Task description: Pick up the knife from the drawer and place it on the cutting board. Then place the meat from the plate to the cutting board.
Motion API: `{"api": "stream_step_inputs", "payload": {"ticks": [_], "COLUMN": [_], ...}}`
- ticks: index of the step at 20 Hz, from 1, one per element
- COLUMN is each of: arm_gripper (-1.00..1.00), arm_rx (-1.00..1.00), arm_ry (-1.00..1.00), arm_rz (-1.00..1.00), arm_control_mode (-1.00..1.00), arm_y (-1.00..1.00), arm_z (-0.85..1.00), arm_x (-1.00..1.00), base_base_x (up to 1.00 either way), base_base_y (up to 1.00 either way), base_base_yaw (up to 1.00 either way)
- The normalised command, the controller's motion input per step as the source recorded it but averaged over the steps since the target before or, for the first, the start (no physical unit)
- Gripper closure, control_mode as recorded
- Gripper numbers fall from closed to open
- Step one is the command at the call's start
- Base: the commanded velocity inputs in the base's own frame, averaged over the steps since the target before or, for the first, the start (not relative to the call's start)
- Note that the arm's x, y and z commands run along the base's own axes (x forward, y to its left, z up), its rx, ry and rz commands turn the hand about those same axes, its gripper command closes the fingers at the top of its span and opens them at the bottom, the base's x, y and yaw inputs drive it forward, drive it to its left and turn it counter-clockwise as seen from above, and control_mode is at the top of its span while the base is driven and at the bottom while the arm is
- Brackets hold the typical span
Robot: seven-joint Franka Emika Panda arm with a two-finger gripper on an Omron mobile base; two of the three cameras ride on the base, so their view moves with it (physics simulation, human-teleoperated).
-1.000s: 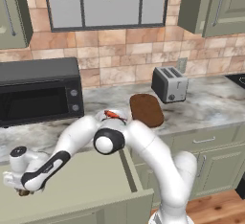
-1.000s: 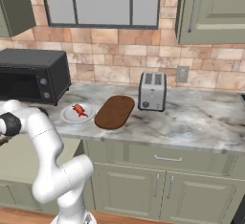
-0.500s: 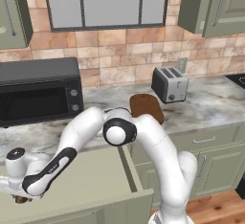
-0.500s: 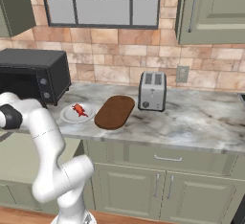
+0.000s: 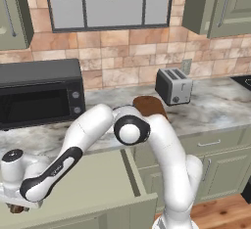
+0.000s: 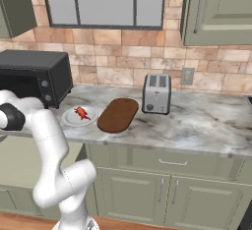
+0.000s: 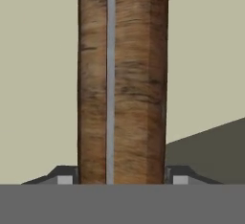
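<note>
The knife's [image 7: 122, 74] brown wooden handle runs straight up the hand view, clamped between my two dark fingertips [image 7: 64, 176]. My gripper [image 7: 121, 177] is shut on it. In the left base view the gripper [image 5: 16, 206] hangs low at the left end of the open sage-green drawer [image 5: 98, 184], with a brown bit of the knife [image 5: 17, 209] under the hand. The dark cutting board [image 6: 118, 115] lies on the counter left of the toaster. Beside it the white plate [image 6: 70, 121] holds the red-orange meat [image 6: 81, 112].
A black microwave [image 5: 39, 96] stands on the counter at the back left above the drawer. A silver toaster [image 6: 156, 94] sits right of the board. Closed cabinet doors and a narrow drawer [image 6: 172, 162] run under the marble counter.
The hand has risen toward the picture's front at the drawer's left end, and the elbow has swung right. The jaws have stayed shut.
</note>
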Motion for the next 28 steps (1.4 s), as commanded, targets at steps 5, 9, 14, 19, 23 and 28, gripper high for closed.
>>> {"api": "stream_step_inputs", "payload": {"ticks": [5, 9, 14, 19, 23, 28], "arm_gripper": [1.0, 1.0, 1.0, 1.0, 1.0, 1.0], "arm_rx": [0.0, 0.0, 0.0, 0.0, 0.0, 0.04], "arm_ry": [0.04, 0.02, 0.0, -0.01, -0.04, -0.04], "arm_rz": [0.0, 0.0, 0.0, -0.02, -0.11, -0.16], "arm_control_mode": [-1.0, -1.0, -1.0, -1.0, -1.0, -1.0], "arm_y": [0.0, 0.0, 0.0, -0.15, -0.46, -0.59], "arm_z": [0.42, 0.45, 0.57, 0.62, 0.45, 0.52], "arm_x": [-0.52, -0.5, -0.51, -0.36, -0.06, 0.0], "base_base_x": [0.0, 0.0, 0.0, 0.0, 0.0, 0.0], "base_base_y": [0.0, 0.0, 0.0, 0.0, 0.0, 0.0], "base_base_yaw": [0.0, 0.0, 0.0, 0.0, 0.0, 0.0]}}
